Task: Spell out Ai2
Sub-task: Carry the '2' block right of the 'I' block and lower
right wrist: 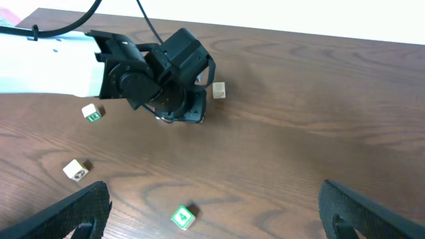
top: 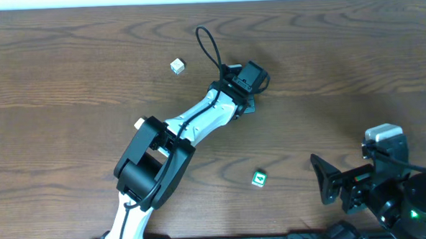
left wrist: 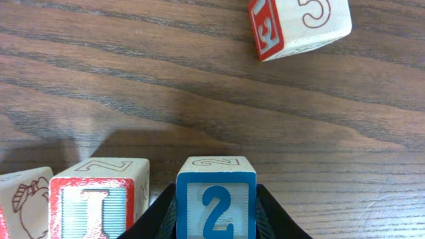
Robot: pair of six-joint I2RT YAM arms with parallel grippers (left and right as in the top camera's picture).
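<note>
- Left gripper [left wrist: 216,224] is clamped on the blue 2 block [left wrist: 216,199], just beside the red I block [left wrist: 96,206].
- Right gripper [right wrist: 214,216] is spread wide, off to the side.

The white-and-black left arm [top: 191,124] is extended diagonally forward, and its black two-finger left gripper [left wrist: 216,216] is clamped on a blue-edged wooden block marked 2 [left wrist: 216,192]. The black right arm [top: 389,191] is held back at the near right, with the right gripper [right wrist: 212,206] spread wide.
</note>
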